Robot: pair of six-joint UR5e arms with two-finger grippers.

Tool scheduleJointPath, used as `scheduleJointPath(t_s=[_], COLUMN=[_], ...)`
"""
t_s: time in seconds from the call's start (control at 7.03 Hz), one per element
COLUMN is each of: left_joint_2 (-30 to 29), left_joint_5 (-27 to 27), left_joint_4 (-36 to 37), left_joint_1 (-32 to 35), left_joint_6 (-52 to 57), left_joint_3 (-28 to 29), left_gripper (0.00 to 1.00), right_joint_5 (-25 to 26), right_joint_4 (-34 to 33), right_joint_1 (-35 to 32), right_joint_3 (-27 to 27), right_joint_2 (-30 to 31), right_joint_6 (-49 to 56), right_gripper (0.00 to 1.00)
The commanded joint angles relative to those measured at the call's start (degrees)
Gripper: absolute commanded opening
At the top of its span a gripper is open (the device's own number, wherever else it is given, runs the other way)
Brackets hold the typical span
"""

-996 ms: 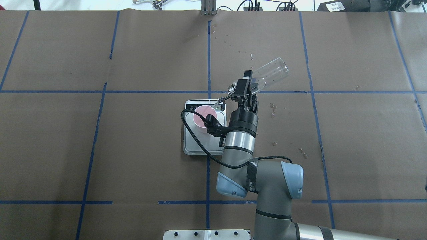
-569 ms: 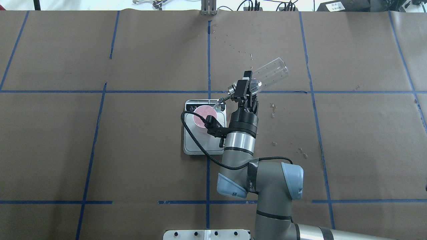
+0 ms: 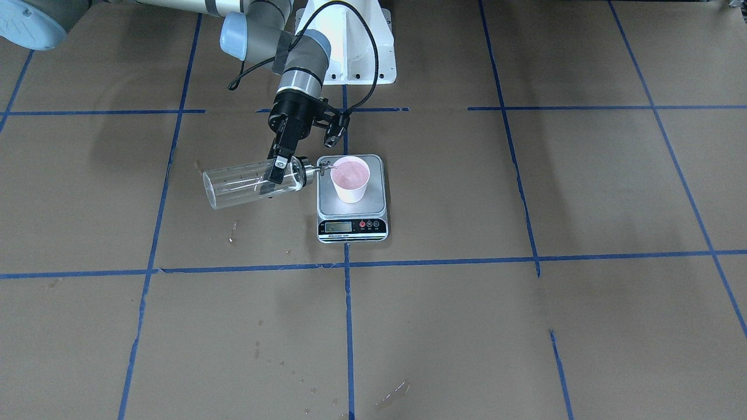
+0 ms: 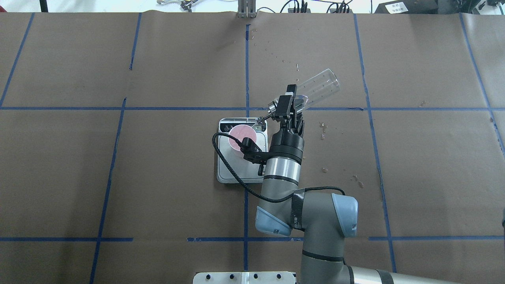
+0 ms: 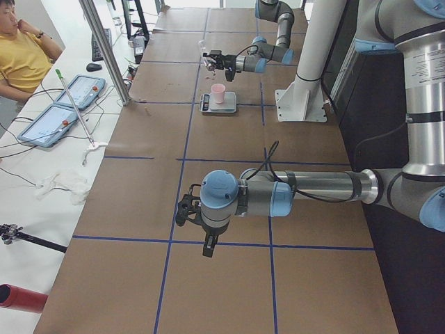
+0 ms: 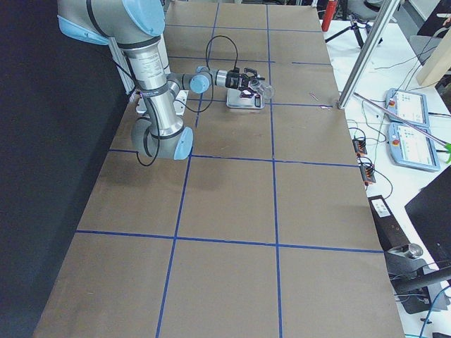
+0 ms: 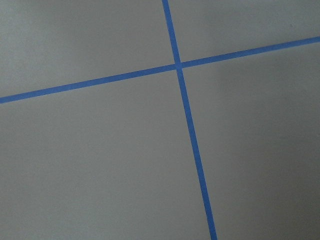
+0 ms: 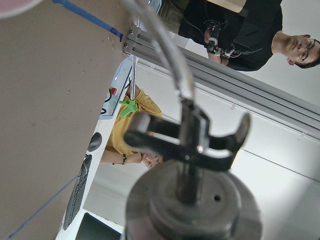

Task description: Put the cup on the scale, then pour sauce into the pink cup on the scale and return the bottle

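The pink cup [image 3: 350, 178] stands upright on the scale [image 3: 373, 201], near its display end. My right gripper [image 3: 282, 166] is shut on the neck end of the clear glass bottle [image 3: 242, 184], which lies nearly level with its spout over the cup's rim. The overhead view shows the same: bottle [image 4: 319, 85], right gripper [image 4: 287, 103], cup [image 4: 238, 136], scale [image 4: 236, 171]. The right wrist view shows the silver cap [image 8: 192, 210] and the spout [image 8: 165, 45] close up. The sauce is hardly visible. My left gripper [image 5: 184, 210] hovers over bare paper far from the scale; I cannot tell its state.
Brown paper with blue tape lines covers the table. Water drops [image 4: 323, 128] lie on the paper right of the scale and further out. The robot's white base [image 3: 350, 41] stands behind the scale. A person in yellow [image 5: 21, 56] sits beside the table.
My right arm has shifted very slightly to the left, still holding the bottle tilted over the cup. The cup and scale have not moved.
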State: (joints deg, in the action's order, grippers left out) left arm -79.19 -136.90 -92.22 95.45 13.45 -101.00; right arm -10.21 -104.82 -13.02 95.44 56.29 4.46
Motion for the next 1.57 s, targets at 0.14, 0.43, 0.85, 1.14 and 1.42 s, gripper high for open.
scheduleJointPath(t_s=[0.14, 0.43, 0.85, 1.14, 1.42], left_joint_2=[0.00, -0.09, -0.18, -0.26, -0.26], left_joint_5=[-0.03, -0.03, -0.03, -0.03, -0.03], left_joint_4=[-0.06, -0.06, -0.06, -0.06, -0.15], left_joint_1=[0.00, 0.00, 0.00, 0.00, 0.00], left_joint_6=[0.00, 0.00, 0.00, 0.00, 0.00], left_joint_3=[-0.08, -0.16, -0.25, -0.25, -0.25], left_gripper=[1.00, 1.00, 1.00, 1.00, 1.00], right_joint_5=[-0.68, -4.19, -12.18, -16.23, -22.44], right_joint_4=[2.94, 15.22, 18.60, 18.60, 18.78], right_joint_1=[-0.08, -0.25, -0.78, -0.96, -2.01], right_joint_3=[0.62, 0.54, 3.16, 9.12, 13.44], right_joint_2=[-0.48, 0.30, 0.48, 4.67, 6.98], right_joint_6=[-1.12, -1.21, -12.74, -21.21, -31.54], right_gripper=[0.00, 0.00, 0.00, 0.00, 0.00])
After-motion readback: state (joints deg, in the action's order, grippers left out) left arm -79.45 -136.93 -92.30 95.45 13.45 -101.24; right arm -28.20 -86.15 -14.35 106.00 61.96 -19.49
